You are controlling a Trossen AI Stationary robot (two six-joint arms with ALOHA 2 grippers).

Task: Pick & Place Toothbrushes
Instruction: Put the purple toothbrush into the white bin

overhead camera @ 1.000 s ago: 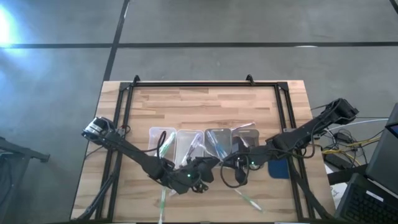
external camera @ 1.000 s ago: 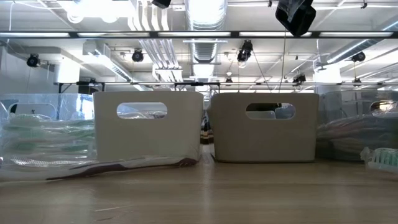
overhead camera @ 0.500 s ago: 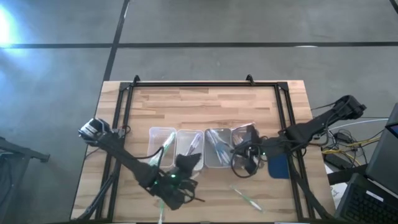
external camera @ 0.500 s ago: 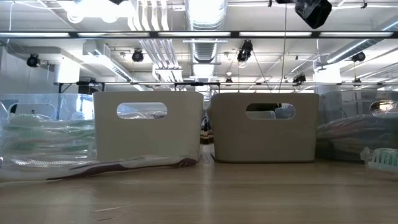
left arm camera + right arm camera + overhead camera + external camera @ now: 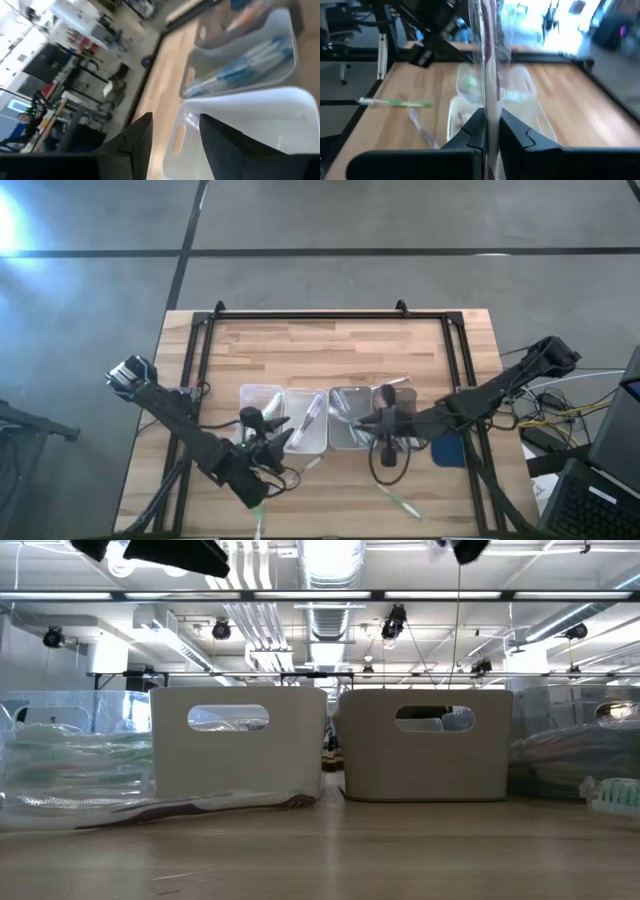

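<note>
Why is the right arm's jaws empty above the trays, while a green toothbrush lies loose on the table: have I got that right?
Not quite: the right gripper has its jaws shut on a wrapped purple-accented toothbrush, as the right wrist view shows. The green toothbrush does lie loose on the table.

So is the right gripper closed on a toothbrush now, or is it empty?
Closed on one. In the right wrist view the right gripper pinches a wrapped toothbrush with a dark purple accent, which stands straight up between its fingers, above the clear trays.
</note>
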